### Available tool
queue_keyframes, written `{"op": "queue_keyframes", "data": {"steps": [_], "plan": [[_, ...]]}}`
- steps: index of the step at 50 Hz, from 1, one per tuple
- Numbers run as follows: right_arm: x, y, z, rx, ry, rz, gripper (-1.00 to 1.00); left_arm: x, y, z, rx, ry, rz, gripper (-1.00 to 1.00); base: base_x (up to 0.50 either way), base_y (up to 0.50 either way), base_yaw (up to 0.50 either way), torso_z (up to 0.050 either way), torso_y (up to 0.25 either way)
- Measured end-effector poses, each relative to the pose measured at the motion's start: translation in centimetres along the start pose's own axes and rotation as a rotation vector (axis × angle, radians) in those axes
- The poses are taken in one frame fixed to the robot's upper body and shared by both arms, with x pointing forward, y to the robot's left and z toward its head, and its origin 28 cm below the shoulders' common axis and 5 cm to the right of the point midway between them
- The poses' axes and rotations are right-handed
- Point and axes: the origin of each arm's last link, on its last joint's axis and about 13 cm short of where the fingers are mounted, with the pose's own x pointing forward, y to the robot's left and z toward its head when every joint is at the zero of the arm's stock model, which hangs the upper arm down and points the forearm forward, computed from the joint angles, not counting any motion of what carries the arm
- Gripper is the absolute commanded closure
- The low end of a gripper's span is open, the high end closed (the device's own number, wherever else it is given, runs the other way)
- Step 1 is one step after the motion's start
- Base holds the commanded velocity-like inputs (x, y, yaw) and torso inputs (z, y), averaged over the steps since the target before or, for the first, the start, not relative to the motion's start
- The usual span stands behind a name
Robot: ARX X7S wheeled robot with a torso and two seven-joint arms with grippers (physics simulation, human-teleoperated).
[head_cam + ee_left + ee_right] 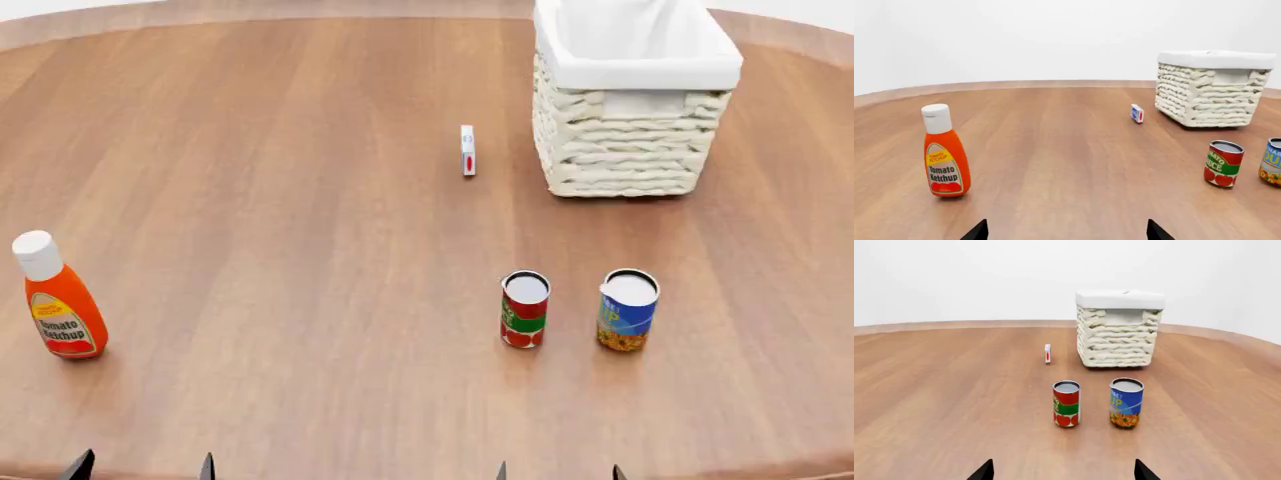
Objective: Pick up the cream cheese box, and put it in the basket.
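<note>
The cream cheese box (pixel 467 150) stands on its thin edge on the wooden table, just left of the basket (pixel 627 150). It also shows in the left wrist view (pixel 1137 113) and the right wrist view (pixel 1047 353). The woven basket (pixel 1207 92) (pixel 1117 335) with its white liner stands at the far right. My left gripper (pixel 143 468) and right gripper (pixel 558 472) are at the near table edge, far from the box. Both are open and empty, with only the fingertips (pixel 977 231) (pixel 984 471) showing.
A tomato ketchup bottle (pixel 56 300) stands at the near left. A red-green can (pixel 525 310) and a blue-yellow can (pixel 627 310) stand side by side in front of the basket, between my right gripper and the box. The round table's (pixel 267 200) far rim curves behind the basket.
</note>
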Motion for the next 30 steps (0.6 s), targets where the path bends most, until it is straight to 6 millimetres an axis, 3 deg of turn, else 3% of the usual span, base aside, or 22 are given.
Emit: {"op": "queue_keyframes", "data": {"steps": [19, 30], "plan": [[0.0, 0.1, 0.4, -0.024, -0.016, -0.011, -1.0, -0.3, -0.1, 0.3, -0.002, -0.019, -0.023, -1.0, 0.0, 0.0, 0.0, 0.0, 0.0], [-0.8, 0.1, 3.4, -0.025, -0.099, -0.015, -1.0, -1.1, -0.1, 2.4, 0.002, -0.112, -0.036, -1.0, 0.0, 0.0, 0.0, 0.0, 0.0]]}}
